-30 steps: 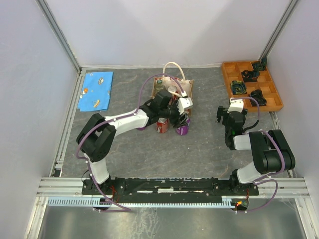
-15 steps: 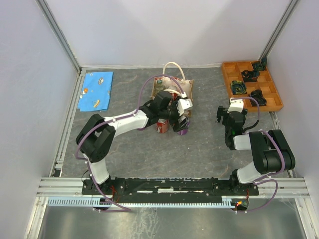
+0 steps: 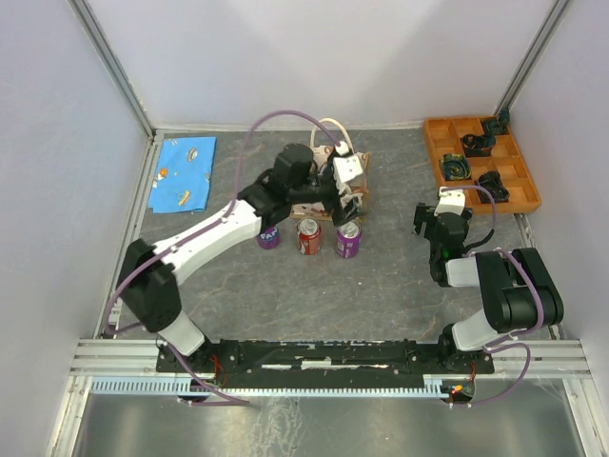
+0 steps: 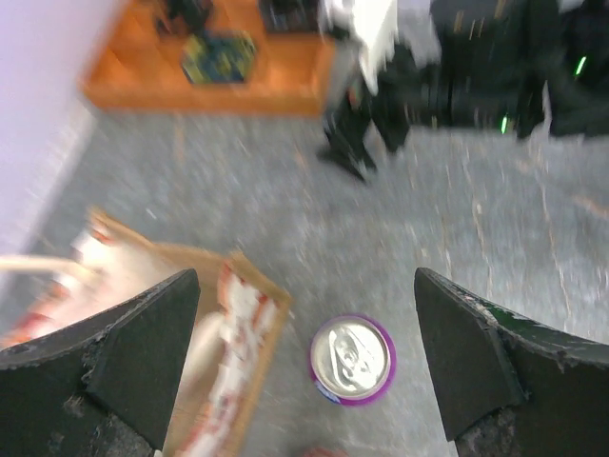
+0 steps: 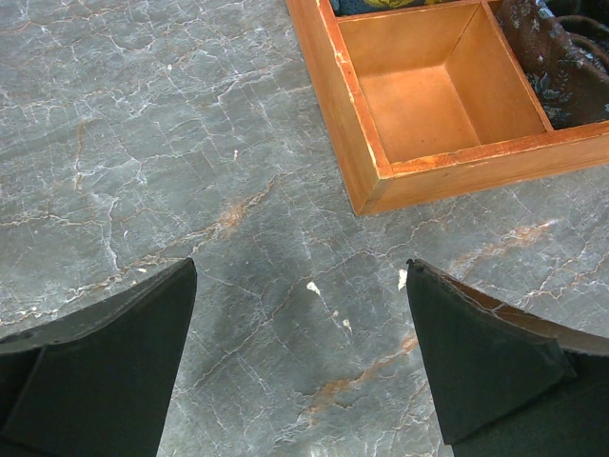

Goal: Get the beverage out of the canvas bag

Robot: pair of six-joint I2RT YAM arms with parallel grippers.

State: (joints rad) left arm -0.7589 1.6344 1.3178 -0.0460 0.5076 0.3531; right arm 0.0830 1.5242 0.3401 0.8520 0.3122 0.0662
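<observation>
The grey marbled table (image 3: 381,286) carries everything; the left arm (image 3: 219,233) reaches to the canvas bag (image 4: 243,314) near the far edge; an orange tray (image 5: 343,105) sits far right, a blue cloth (image 3: 183,171) far left; three cans stand in a row just before the bag, outside it: purple can (image 3: 269,235), red can (image 3: 309,236), second purple can (image 4: 351,360); the left fingers (image 4: 124,352) hang wide apart above that last one, holding nothing; the right fingers (image 5: 105,352) are wide too, beside the tray's corner.
</observation>
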